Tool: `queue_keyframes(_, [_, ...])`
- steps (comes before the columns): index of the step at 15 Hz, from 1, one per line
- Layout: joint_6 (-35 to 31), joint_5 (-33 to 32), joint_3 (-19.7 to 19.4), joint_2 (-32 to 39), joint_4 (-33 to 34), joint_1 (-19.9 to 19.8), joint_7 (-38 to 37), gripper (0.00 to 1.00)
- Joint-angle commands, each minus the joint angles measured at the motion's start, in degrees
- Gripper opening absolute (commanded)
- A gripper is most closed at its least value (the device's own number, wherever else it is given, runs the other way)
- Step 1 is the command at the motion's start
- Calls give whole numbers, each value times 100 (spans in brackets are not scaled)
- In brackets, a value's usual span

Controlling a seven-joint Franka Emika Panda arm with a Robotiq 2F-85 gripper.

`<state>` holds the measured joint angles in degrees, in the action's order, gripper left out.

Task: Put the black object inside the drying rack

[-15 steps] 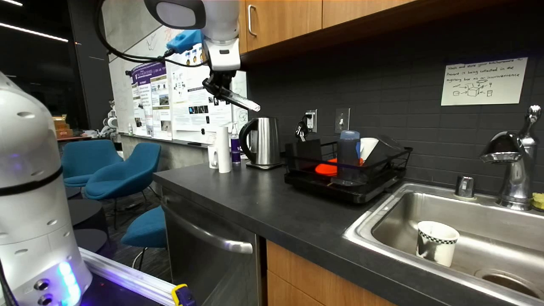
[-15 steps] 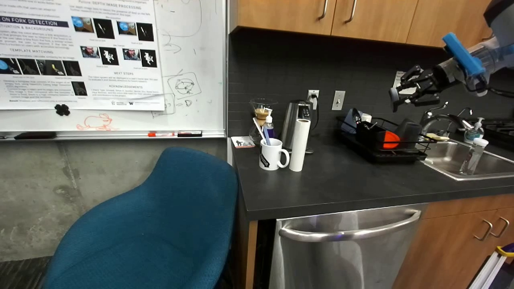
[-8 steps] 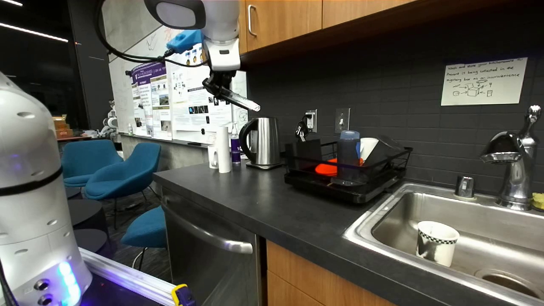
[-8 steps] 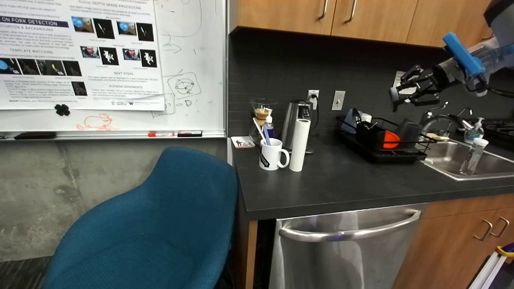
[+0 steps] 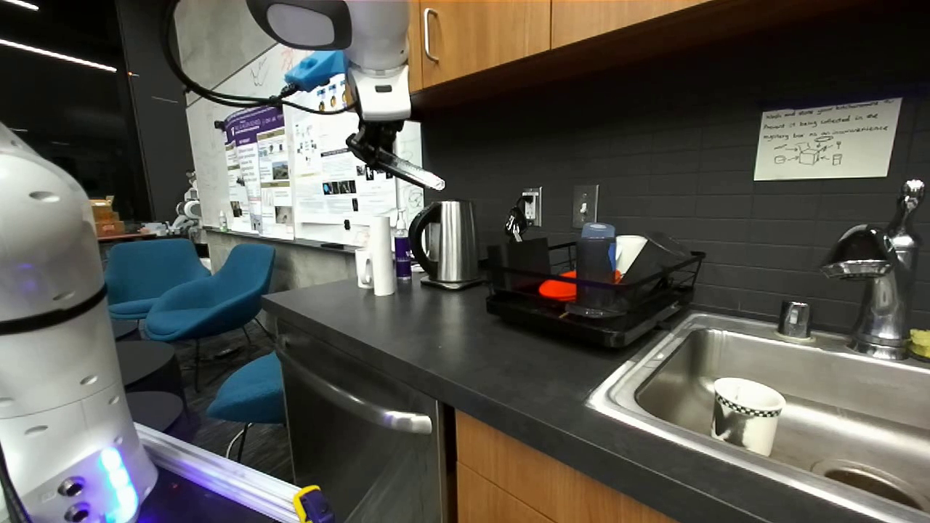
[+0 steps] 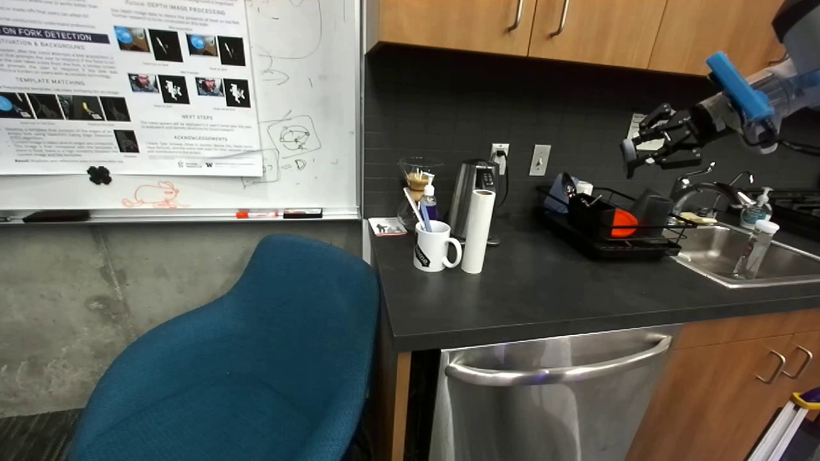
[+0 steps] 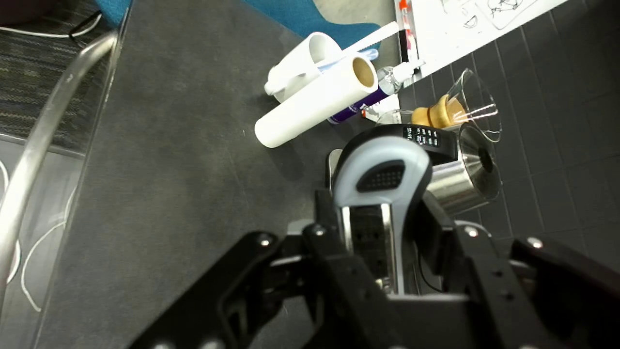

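The claw [image 7: 378, 213] is clamped on the black object [image 7: 380, 177] — a piece with a grey rounded end, a dark textured inset and two thin metal strips — gripping it from both sides. Claw and object hang clear of the surface [image 6: 544, 301], higher than the kettle [image 5: 456, 247]; in the wrist view the object covers part of the kettle's body and handle. That puts the task's thing in the air, apart from the drying rack [image 5: 538, 317].

The rack stands on the surface next to the kettle, on its sink side. In it are a red-orange item [image 5: 558, 289], a dark bluish tumbler [image 5: 596, 265] standing upright, and a white cup [image 5: 631, 250] tilted just beside the tumbler. In an exterior view a spoon [image 6: 569, 186] shows at the rack's kettle end.

Near the kettle, on the side away from the rack, come an upright paper roll [image 6: 478, 232] and, just beside it, a white mug [image 6: 433, 246] with slim items poking out. A pump bottle [image 5: 402, 250] with a purple label stands there too, and close to the kettle is a glass vessel [image 7: 445, 111] with a wooden collar.

Beyond the rack from the kettle, the steel sink [image 5: 614, 394] has a checker-banded cup [image 5: 748, 418] in it, with a faucet [image 5: 883, 290] at its back. The opposite way from the kettle, past the surface's end, a blue chair [image 6: 243, 371] stands near the whiteboard [image 6: 314, 186].
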<state>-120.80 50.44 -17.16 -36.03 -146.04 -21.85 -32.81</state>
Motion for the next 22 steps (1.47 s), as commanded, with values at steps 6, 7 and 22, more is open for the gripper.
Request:
queue_keyframes(6, [227,94,147,257,234,-78,-197,18])
queue_keyframes(7, [243,122,162,326,302,-55,-238,18])
queue_keyframes(22, [257,478,-47,2080,2031,-16,-1541,18])
